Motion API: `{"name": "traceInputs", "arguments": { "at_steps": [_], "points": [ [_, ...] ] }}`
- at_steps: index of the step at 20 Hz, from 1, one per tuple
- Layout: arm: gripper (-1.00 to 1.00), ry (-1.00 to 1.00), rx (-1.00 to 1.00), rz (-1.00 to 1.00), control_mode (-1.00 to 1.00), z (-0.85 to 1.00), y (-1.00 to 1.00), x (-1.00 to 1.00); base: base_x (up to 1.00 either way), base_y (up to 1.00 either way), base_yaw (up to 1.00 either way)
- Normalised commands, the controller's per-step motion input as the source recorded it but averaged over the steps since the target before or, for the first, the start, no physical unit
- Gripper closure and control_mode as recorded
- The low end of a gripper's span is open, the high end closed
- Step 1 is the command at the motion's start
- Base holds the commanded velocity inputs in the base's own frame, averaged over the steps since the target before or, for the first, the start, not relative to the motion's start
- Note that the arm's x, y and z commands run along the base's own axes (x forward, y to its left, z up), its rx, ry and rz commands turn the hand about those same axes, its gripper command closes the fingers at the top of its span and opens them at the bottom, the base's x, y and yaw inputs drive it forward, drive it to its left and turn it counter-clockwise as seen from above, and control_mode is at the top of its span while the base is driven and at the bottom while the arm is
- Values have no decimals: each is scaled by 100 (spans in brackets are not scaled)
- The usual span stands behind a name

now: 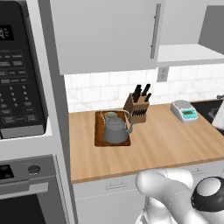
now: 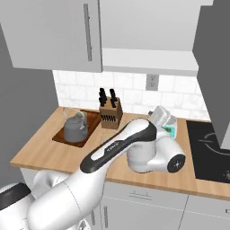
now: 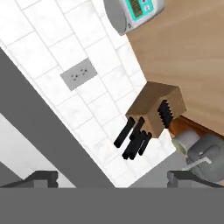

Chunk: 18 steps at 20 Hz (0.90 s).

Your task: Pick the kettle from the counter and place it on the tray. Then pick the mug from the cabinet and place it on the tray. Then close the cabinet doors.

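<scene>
The dark grey kettle (image 1: 116,130) (image 2: 74,129) stands on the dark brown tray (image 1: 99,141) (image 2: 59,136) at the left of the counter (image 1: 166,144). The grey-green mug (image 1: 110,116) (image 3: 185,141) sits on the tray too, right behind the kettle (image 3: 211,156). My gripper (image 3: 114,177) is open with nothing between its fingertips, and it hovers over the counter to the right of the knife block, tilted toward the backsplash. On the upper cabinet (image 1: 188,53), the left door (image 1: 105,33) (image 2: 49,33) is shut and the right door (image 1: 213,26) (image 2: 212,67) is swung open.
A knife block (image 1: 138,109) (image 2: 110,114) (image 3: 158,109) stands just right of the tray. A small kitchen scale (image 1: 184,110) (image 3: 131,12) sits farther right, near the cooktop (image 2: 209,150). A microwave and oven unit (image 1: 22,109) rises at the left. A wall outlet (image 3: 78,73) is on the tiles.
</scene>
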Motion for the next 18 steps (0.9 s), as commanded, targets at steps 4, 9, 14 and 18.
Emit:
{"name": "traceInputs", "arguments": {
  "at_steps": [4,9,14,18],
  "points": [
    [-100,-31,21,0,-100,33,-46,0,0,0,0],
    [-100,-15,13,-1,-100,41,-43,0,0,0,0],
    [-100,-5,2,-5,-100,41,-42,0,0,0,0],
    [-100,0,0,-9,-100,14,-34,-6,0,0,0]
  ]
}}
